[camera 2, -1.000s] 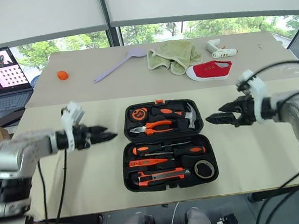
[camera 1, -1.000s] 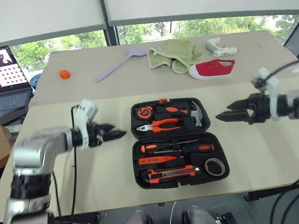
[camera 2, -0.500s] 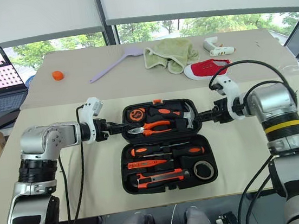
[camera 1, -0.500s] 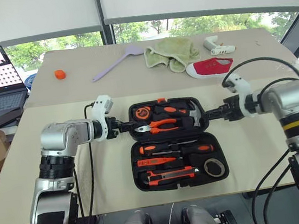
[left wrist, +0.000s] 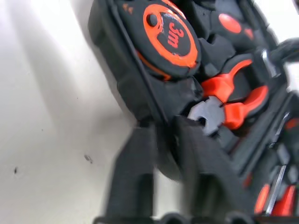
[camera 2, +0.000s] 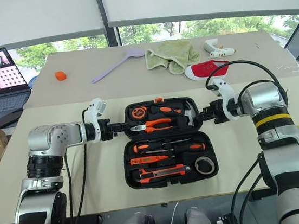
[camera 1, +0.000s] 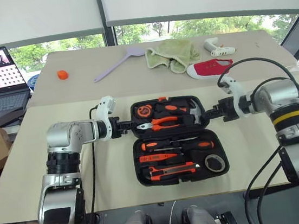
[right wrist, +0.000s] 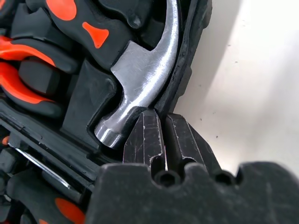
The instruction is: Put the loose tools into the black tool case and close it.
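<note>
Both grippers have closed in on the black tool case [camera 1: 173, 139] lid.
Left gripper [camera 1: 127, 126] and right gripper [camera 1: 203, 117] are clenched on its side rims; shallow holds could slip mid-fold.

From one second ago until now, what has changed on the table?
Both hands came in from the sides and closed: the left hand on the left rim and the right hand on the right rim of the black tool case's far half. The case stays open, with the tools in their slots.
</note>
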`<state>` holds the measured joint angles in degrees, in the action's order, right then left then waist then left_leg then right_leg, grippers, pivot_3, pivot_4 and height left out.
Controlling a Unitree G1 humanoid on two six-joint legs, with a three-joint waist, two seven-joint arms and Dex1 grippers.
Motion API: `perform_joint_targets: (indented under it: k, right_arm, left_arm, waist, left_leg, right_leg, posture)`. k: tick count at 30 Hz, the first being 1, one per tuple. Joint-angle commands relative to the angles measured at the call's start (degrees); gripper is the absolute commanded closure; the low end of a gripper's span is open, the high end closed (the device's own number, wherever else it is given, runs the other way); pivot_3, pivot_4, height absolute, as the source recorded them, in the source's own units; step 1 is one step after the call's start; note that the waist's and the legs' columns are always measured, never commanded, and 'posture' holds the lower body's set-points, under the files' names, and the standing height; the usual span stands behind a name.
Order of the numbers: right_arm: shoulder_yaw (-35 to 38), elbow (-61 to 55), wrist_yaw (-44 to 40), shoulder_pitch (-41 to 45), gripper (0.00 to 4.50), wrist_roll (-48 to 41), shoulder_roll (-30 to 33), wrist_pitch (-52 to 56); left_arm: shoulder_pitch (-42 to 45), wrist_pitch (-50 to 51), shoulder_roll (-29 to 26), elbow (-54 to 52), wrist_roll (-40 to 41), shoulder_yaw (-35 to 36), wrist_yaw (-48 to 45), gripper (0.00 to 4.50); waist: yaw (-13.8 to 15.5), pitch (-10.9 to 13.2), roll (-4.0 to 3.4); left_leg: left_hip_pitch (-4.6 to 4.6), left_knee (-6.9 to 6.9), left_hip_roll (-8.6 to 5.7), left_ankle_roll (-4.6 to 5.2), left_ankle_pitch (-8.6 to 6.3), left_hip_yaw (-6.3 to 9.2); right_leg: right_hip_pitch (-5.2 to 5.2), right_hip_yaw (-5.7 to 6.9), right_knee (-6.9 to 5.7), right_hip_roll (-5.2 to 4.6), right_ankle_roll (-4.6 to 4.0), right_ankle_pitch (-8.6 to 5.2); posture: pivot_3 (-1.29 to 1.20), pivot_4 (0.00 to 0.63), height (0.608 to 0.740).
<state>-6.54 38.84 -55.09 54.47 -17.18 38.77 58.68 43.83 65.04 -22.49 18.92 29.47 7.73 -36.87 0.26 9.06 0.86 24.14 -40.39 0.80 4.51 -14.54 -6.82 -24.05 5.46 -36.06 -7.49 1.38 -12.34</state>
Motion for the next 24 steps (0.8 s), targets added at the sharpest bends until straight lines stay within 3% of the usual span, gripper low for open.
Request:
perform_joint_targets:
  k: [1, 7, 11, 15, 19, 22, 24]
  right_arm:
    - [5.41, -3.56, -0.39, -3.01, 4.50, -1.04, -0.87, -13.16]
    - [10.37, -15.43, -4.27, -12.33, 4.50, -0.91, -0.68, -36.88]
    - [12.91, -24.84, -5.62, -25.95, 4.50, 4.26, 0.40, -72.42]
    - [13.03, -23.92, -5.00, -33.77, 4.50, 8.48, 2.65, -91.07]
    - [12.86, -12.84, 1.62, -37.90, 4.50, 19.14, 4.36, -120.80]
    - [9.05, -4.81, 3.30, -40.22, 4.50, 23.75, 6.20, -127.09]
    - [6.12, -2.90, 2.75, -42.15, 3.68, 22.76, 7.28, -127.15]
  left_arm:
    - [-1.19, -10.77, 2.10, -2.69, 2.47, 4.44, -2.54, 4.45]
    - [-7.69, -26.58, 0.57, -7.96, -1.09, 3.62, -6.15, 4.45]
    - [-16.39, -44.25, 0.35, -17.61, -2.98, 6.76, -7.82, 4.45]
    - [-24.84, -60.55, -1.51, -22.82, -8.34, 4.14, -12.16, 4.45]
    - [-36.22, -76.81, -4.39, -22.84, -14.15, 1.66, -17.47, 4.45]
    - [-41.92, -81.73, -5.80, -21.72, -15.14, 0.97, -18.42, 3.51]
    - [-44.17, -82.28, -6.75, -20.49, -14.91, 2.04, -17.43, 2.69]
  waist:
    - [-0.20, 0.00, 0.00]
    - [-0.74, 0.02, 0.00]
    - [-0.84, 0.02, 0.00]
    - [-0.84, 0.03, -0.01]
    - [-0.96, 0.03, -0.02]
    - [-0.82, -0.02, -0.13]
    - [-0.41, -0.06, -0.22]
  left_leg:
    - [0.03, 0.00, 0.00, -0.01, 0.02, 0.00]
    - [0.15, 0.16, 0.00, -0.10, 0.09, -0.09]
    - [0.15, 0.39, 0.01, -0.10, 0.12, -0.15]
    - [0.12, 0.59, 0.00, -0.10, 0.12, -0.20]
    - [-0.04, 0.60, 0.02, -0.10, 0.12, -0.29]
    - [-0.16, 0.59, 0.05, -0.10, 0.11, -0.30]
    - [-0.58, 0.65, 0.05, -0.04, 0.07, -0.36]
  right_leg:
    - [-0.04, -0.01, 0.00, 0.00, 0.00, 0.03]
    - [-0.24, -0.02, -0.02, 0.03, -0.01, 0.03]
    - [-0.25, 0.00, 0.04, 0.06, 0.01, 0.02]
    - [-0.25, 0.02, 0.24, 0.07, 0.07, -0.02]
    - [-0.11, -0.04, 0.43, 0.06, 0.07, -0.04]
    - [-0.04, -0.06, 0.58, 0.06, 0.04, -0.06]
    - [0.33, -0.18, 0.59, -0.02, 0.04, -0.08]
  posture:
    - [0.00, 0.150, 0.740]
    - [0.00, 0.150, 0.740]
    - [0.00, 0.150, 0.740]
    - [0.00, 0.150, 0.740]
    - [0.00, 0.150, 0.740]
    - [0.00, 0.150, 0.740]
    - [0.00, 0.150, 0.740]
